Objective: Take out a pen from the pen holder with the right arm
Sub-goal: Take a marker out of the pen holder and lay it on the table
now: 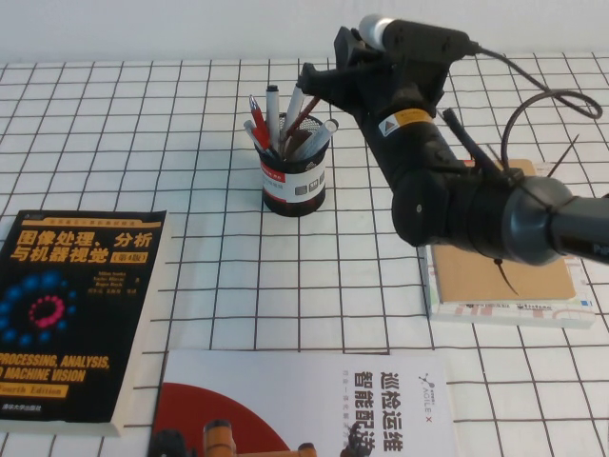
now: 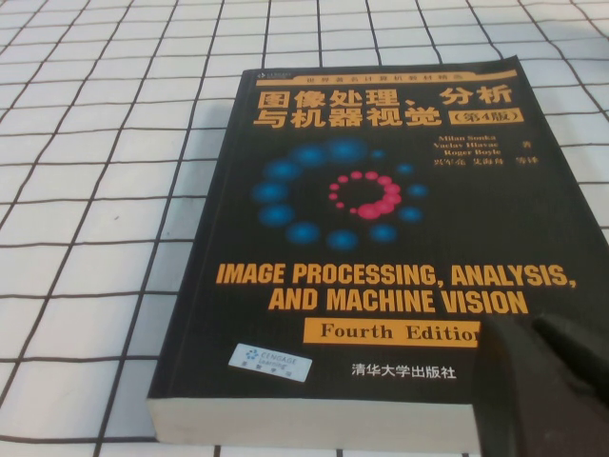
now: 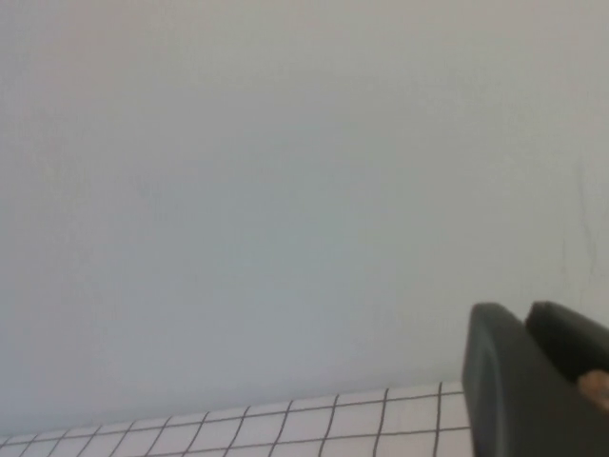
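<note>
Much of the right tool (image 1: 310, 80) is masked by the right arm (image 1: 447, 200) in the high view, and in the right wrist view only a dark edge of it is caught against a pale wall. Whether it is open or closed, and whether anything is held, cannot be told. Of the left tool (image 2: 544, 386) only a dark corner is seen, low over a corner of a black book (image 2: 381, 238); its state cannot be told either.

The pens (image 1: 285, 119) are stood in the pen holder (image 1: 293, 188) at the far middle of the desk (image 1: 190, 105), their lower halves hidden by its wall. Their long axes are near upright, with the upper ends fanned apart. The right tool is placed just above and to the right of the bunch, at the top of a red pen (image 1: 295, 100) that is leant toward it; contact cannot be confirmed.
</note>
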